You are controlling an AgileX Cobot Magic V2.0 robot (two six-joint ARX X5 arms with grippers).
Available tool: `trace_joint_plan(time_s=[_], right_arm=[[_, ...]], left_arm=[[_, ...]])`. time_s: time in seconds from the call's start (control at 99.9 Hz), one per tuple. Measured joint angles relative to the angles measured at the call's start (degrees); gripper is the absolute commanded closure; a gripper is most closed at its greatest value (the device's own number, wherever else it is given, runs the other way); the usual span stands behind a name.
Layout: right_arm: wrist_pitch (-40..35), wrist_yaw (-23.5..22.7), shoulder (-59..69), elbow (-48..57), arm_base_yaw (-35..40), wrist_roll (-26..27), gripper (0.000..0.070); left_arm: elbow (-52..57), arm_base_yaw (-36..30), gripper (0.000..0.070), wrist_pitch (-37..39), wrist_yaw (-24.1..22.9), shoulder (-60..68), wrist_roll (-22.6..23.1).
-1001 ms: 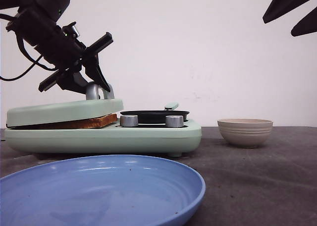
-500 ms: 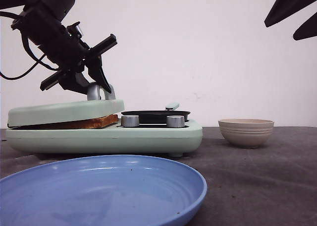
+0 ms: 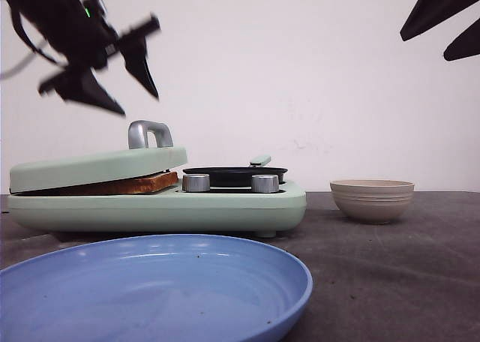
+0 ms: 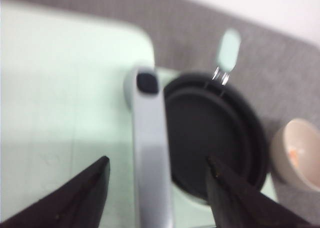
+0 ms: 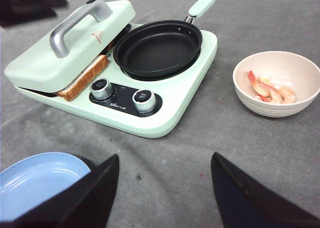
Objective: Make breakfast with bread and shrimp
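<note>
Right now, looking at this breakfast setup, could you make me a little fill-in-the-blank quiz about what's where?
1. The bread lies under the ____ of the mint-green breakfast maker.
2. The shrimp sit inside the beige ____.
3. The black frying pan holds ____.
4. The left gripper hangs open above the lid's silver ____.

Missing words: lid; bowl; nothing; handle
</note>
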Motion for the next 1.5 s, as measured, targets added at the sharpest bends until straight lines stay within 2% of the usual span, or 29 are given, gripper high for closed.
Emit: trace_joint_plan(time_s=[0.39, 0.71, 0.921, 1.151, 1.291, 1.501], right_arm=[[0.0, 0.0, 0.0, 0.0, 0.0, 0.0, 0.0342], [0.0, 0.0, 0.0, 0.0, 0.0, 0.0, 0.0342], [0.0, 0.0, 0.0, 0.0, 0.0, 0.2, 0.0342], [0.0, 0.3, 0.0, 0.0, 0.0, 1.7, 0.0341], [-0.3, 1.4, 0.0, 0.2, -1.0, 2.1, 0.0342], [-0.4, 1.5, 2.9, 3.6, -5.3, 2.1, 0.0342]], left_arm=[[0.0, 3.8, 0.0386, -5.6, -1.4, -13.6, 4.9], [0.0, 5.4, 0.0386, -15.7, -5.8, -23.8, 10.8], [0.0, 5.8, 0.0386, -22.8, -12.7, -29.7, 15.1], [-0.3, 5.8, 0.0386, -26.0, -12.9, -34.7, 16.4], [-5.1, 5.8, 0.0386, -25.3, -13.0, -39.8, 16.5], [-18.5, 5.8, 0.0386, -19.5, -15.2, -47.6, 16.5]])
